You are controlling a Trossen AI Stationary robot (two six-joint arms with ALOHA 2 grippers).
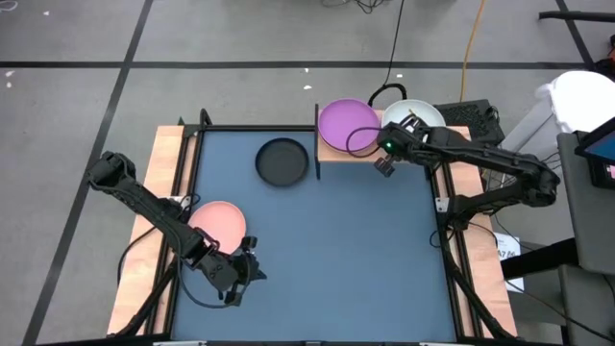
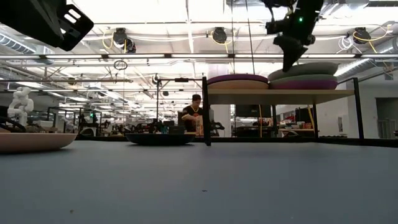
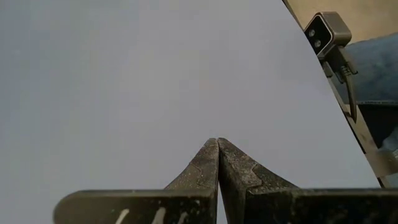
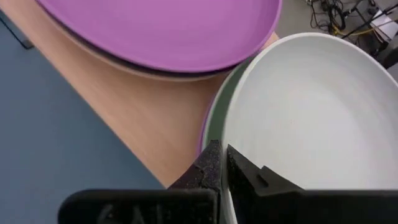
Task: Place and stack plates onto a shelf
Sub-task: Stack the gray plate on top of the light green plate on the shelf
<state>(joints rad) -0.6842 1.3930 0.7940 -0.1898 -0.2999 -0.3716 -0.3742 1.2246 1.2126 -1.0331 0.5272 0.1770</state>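
From the high view we are seeing the right gripper [image 1: 388,165] hovering at the near edge of the shelf [image 1: 332,152], its fingers closed on the white plate's rim, beside the purple plate [image 1: 346,124]; the left gripper [image 1: 252,274] is waiting low over the blue worktop [image 1: 336,240], fingers together and empty, just beside the pink plate [image 1: 219,223], while the dark plate [image 1: 282,160] is lying near the shelf. The low view is giving us what the overhead cannot: both shelf piles are several plates deep, and the right gripper [image 2: 290,59] is hanging just above the right-hand pile [image 2: 311,75]. The left wrist view is showing only bare worktop beyond its pressed-together fingers [image 3: 239,174]. The right wrist view is revealing a green rim [image 4: 219,112] and a purple edge under the white plate. We judge that two plates are still waiting; to do this well we are lifting clear before swinging over, so neither pile gets nudged.
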